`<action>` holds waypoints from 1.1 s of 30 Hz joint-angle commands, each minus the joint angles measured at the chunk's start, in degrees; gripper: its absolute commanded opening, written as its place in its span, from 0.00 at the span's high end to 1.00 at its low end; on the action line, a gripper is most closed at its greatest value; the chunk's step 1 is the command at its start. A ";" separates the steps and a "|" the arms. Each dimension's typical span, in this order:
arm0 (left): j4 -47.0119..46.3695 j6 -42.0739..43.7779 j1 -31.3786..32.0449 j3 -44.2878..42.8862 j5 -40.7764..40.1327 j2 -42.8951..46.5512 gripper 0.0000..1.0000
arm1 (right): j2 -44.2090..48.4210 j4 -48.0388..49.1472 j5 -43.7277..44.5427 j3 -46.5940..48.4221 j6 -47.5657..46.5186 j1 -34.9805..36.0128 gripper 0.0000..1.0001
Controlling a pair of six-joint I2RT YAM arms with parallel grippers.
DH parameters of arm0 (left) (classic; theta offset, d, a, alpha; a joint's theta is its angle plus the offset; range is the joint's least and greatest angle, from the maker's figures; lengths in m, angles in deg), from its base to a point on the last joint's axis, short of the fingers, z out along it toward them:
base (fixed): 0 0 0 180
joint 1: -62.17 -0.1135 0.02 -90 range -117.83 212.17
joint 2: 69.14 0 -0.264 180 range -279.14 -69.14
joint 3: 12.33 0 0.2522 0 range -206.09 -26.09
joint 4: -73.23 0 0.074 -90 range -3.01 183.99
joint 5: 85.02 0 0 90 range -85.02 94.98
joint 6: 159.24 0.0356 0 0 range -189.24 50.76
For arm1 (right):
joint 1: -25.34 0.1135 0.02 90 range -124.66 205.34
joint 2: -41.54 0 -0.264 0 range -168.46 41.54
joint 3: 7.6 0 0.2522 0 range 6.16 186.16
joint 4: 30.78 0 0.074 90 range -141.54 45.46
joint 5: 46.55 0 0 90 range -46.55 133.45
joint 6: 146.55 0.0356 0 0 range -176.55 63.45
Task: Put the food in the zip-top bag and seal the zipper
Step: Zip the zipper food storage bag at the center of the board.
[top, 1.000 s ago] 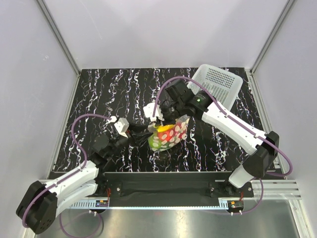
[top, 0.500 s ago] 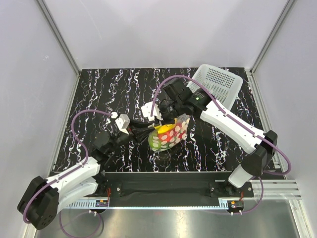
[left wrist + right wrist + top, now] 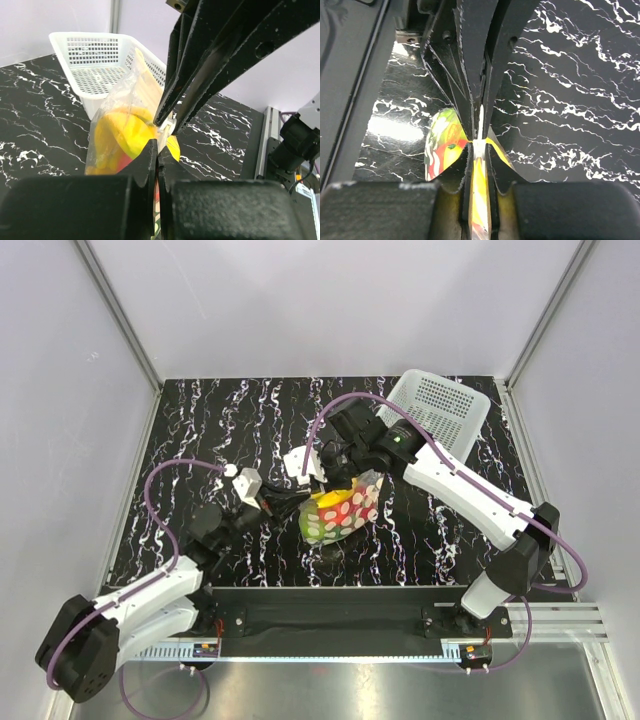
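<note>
The dotted zip-top bag (image 3: 342,512) lies mid-table with the food inside: the yellow banana bunch (image 3: 328,501) shows, with red and green fruit beside it. My left gripper (image 3: 296,502) is shut on the bag's left end. My right gripper (image 3: 335,483) comes from above and is shut on the bag's mouth edge right next to it. In the left wrist view my left gripper (image 3: 158,149) pinches the bag (image 3: 117,132) just below the right fingers (image 3: 187,95). In the right wrist view my right gripper (image 3: 479,150) clamps the zipper (image 3: 479,146), tip to tip with the left fingers (image 3: 470,75).
A white perforated basket (image 3: 440,408) stands at the back right of the black marbled table (image 3: 200,430), also in the left wrist view (image 3: 95,65). The enclosure walls ring the table. The arm bases sit at the near edge.
My right gripper has stayed in place on the bag's mouth. The left wrist has risen slightly. The bag has hardly moved.
</note>
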 commanded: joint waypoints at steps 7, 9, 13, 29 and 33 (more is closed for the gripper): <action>-4.65 -2.88 -2.33 2.98 -7.15 7.18 1.00 | 0.51 -1.06 5.95 0.36 1.59 -1.58 1.00; 1.14 -2.79 -3.12 2.55 -10.39 8.50 1.00 | 1.03 -1.24 6.30 0.10 1.77 -2.02 1.00; 6.69 -5.06 -5.41 3.33 -16.19 11.93 1.00 | 2.17 -0.71 6.39 -1.30 2.12 -2.98 1.00; 17.94 -9.56 -14.11 5.01 -26.92 19.23 1.00 | 9.81 -1.07 10.34 -8.67 9.49 -5.62 1.00; 19.36 -9.47 -14.38 3.95 -26.31 17.92 1.00 | 14.20 -0.53 11.40 -13.25 12.66 -6.24 1.00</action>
